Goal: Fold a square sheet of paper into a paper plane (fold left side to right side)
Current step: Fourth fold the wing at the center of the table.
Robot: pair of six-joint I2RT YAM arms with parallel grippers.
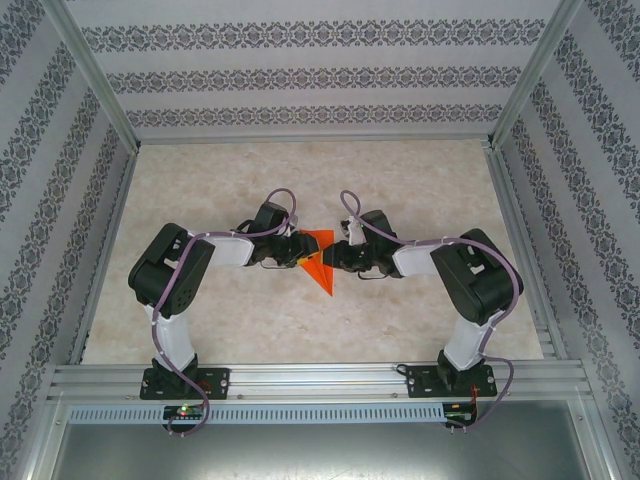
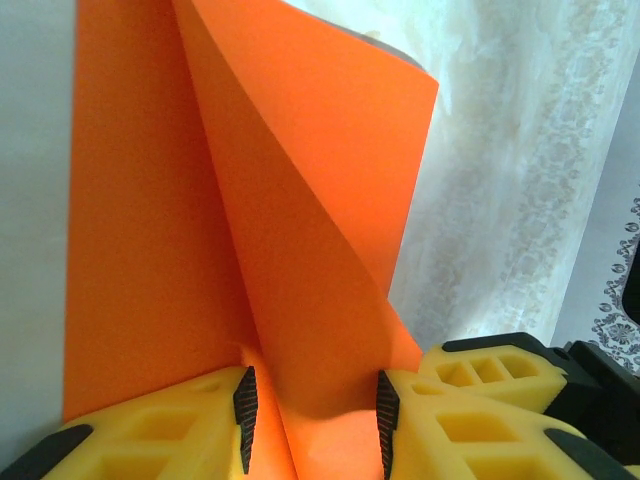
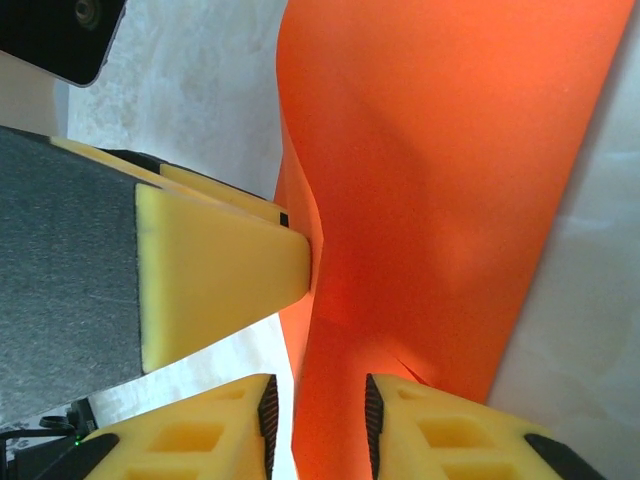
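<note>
The square sheet of paper [image 1: 320, 260] is bright orange and partly folded into a narrow pointed shape, lying mid-table between both arms. My left gripper [image 1: 297, 250] meets it from the left. In the left wrist view a raised, bulging fold of the sheet [image 2: 300, 200] fills the gap of the left gripper [image 2: 315, 415], touching both pads. My right gripper [image 1: 338, 256] comes in from the right. In the right wrist view the sheet [image 3: 450, 200] runs between the jaws of the right gripper [image 3: 318, 420], with a strip of table showing beside the left pad. A left-gripper finger [image 3: 220, 270] presses the sheet's edge.
The marble-patterned table [image 1: 320, 330] is bounded by an aluminium frame and patterned walls [image 1: 320, 80]. A rail [image 1: 320, 380] with both arm bases runs along the near edge. The two wrists stand close together over the sheet.
</note>
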